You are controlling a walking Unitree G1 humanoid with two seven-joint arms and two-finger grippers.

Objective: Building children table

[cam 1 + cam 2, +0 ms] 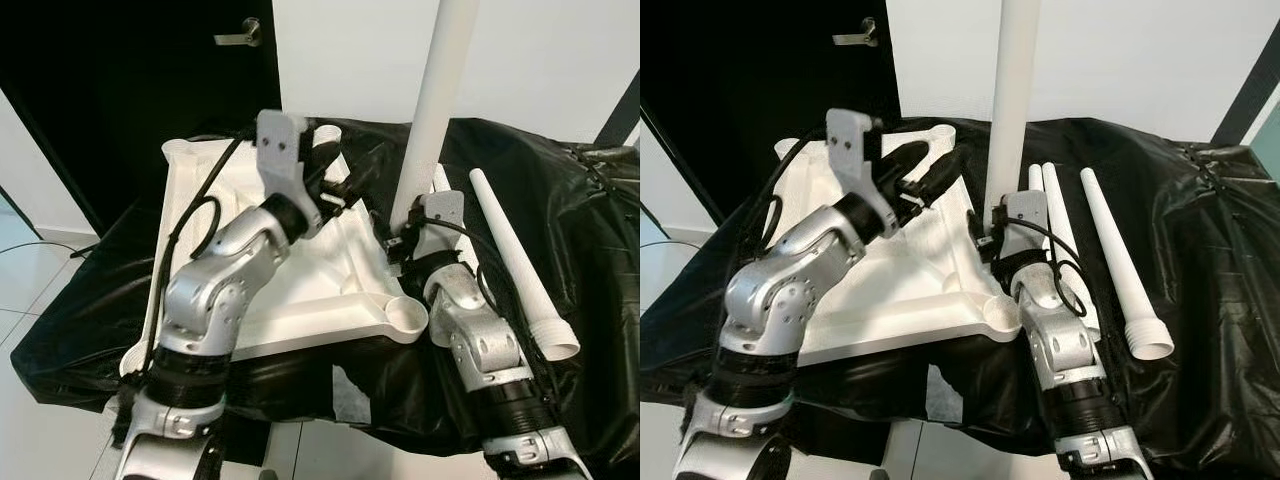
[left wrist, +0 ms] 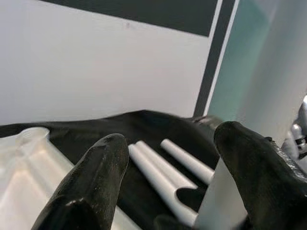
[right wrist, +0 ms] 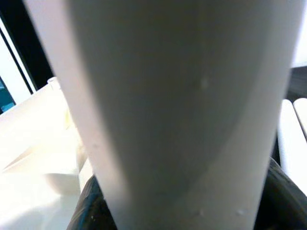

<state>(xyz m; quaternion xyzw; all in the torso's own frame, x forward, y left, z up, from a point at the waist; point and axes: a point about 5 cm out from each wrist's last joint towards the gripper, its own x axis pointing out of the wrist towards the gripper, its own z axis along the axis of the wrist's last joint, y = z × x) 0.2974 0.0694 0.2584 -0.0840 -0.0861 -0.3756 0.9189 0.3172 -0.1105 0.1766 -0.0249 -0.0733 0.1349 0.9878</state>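
A white table top (image 1: 300, 300) lies upside down on a black cloth, with a round leg socket (image 1: 405, 315) at its near right corner. My right gripper (image 1: 398, 240) is shut on the lower end of a long white table leg (image 1: 435, 110) and holds it upright just beyond that corner. The leg (image 3: 177, 110) is close up in the right wrist view. My left gripper (image 1: 335, 185) hovers open over the table top, its fingers (image 2: 96, 182) pointing toward the upright leg (image 2: 268, 91), empty.
Loose white legs lie on the black cloth (image 1: 560, 200) to the right: one long leg (image 1: 520, 265) and two more (image 1: 1055, 215) beside my right arm. A dark door with a handle (image 1: 240, 37) stands behind. Tiled floor lies at the left.
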